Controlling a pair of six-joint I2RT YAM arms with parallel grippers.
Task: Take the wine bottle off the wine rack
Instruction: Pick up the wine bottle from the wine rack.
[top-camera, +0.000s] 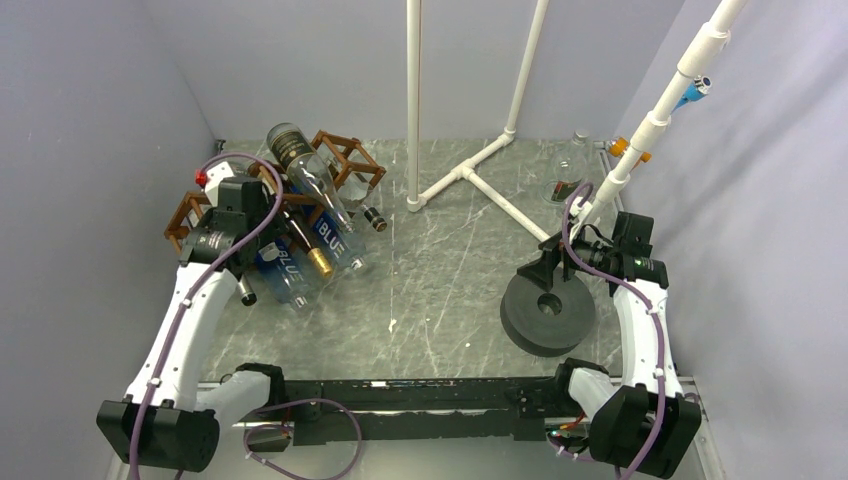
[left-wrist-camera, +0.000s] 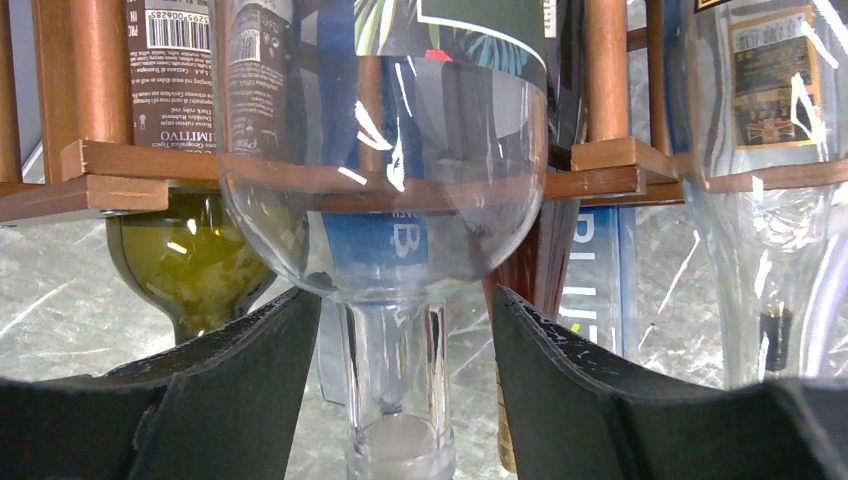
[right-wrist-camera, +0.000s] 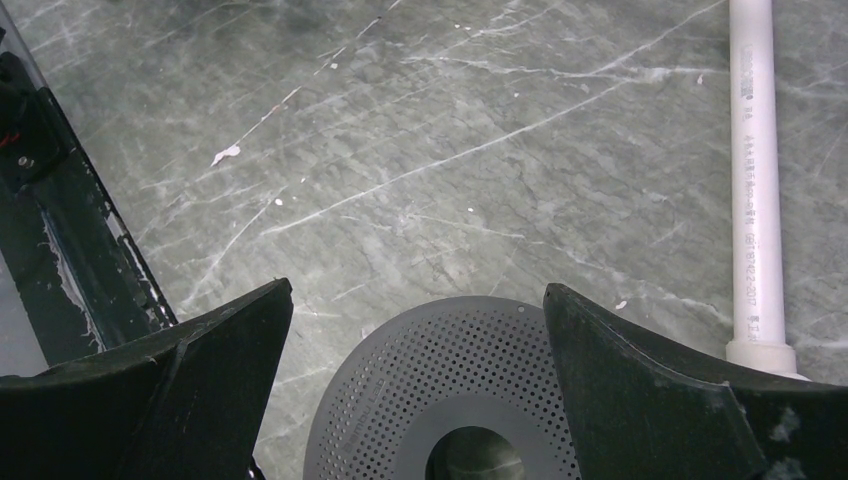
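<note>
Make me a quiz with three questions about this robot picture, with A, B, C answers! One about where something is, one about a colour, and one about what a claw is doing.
1. Seen from above, where does the wine rack stand?
A. back left
B. back right
C. front middle

2. What colour is the wine bottle whose neck sits between the left gripper fingers?
A. red
B. black
C. clear

3. What is the right gripper doing?
A. shut on a white pipe
B. open above a grey perforated disc
C. shut on a bottle

Answers:
1 A, the top view shows it at the back left.
2 C, you can see straight through its glass.
3 B, its fingers stand wide apart with the disc below them.
</note>
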